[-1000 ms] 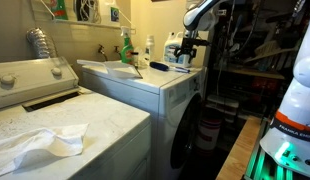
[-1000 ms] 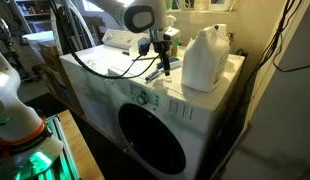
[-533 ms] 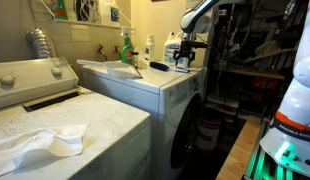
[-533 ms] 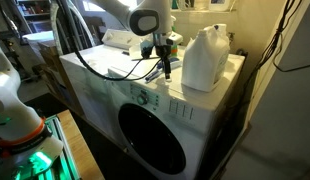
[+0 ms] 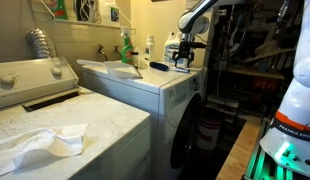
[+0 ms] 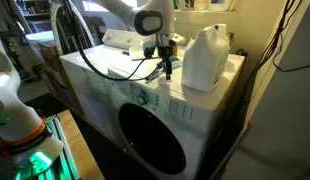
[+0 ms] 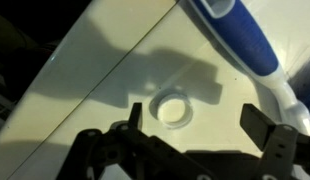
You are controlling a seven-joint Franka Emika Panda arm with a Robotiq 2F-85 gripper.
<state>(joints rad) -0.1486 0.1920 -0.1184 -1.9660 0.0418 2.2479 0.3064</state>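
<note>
My gripper (image 7: 195, 128) is open and empty, hovering just above the white top of a front-loading washer (image 6: 115, 75). A small round white cap (image 7: 175, 108) lies on the washer top between and slightly ahead of my fingers, nearer the left finger (image 7: 129, 117). A blue and white handled tool (image 7: 245, 40) lies on the surface to the upper right. In both exterior views the gripper (image 6: 167, 68) (image 5: 183, 60) points down near the washer's front edge, next to a large white jug (image 6: 203, 58).
A second machine (image 5: 55, 120) stands beside it with a crumpled white cloth (image 5: 40, 143) on top. Bottles (image 5: 125, 48) stand at the back of the washer. Black cables (image 6: 125, 70) hang from the arm. The round door (image 6: 150, 135) faces out below.
The arm has moved slightly down toward the washer top. The gripper stays open; nothing on the surface has moved.
</note>
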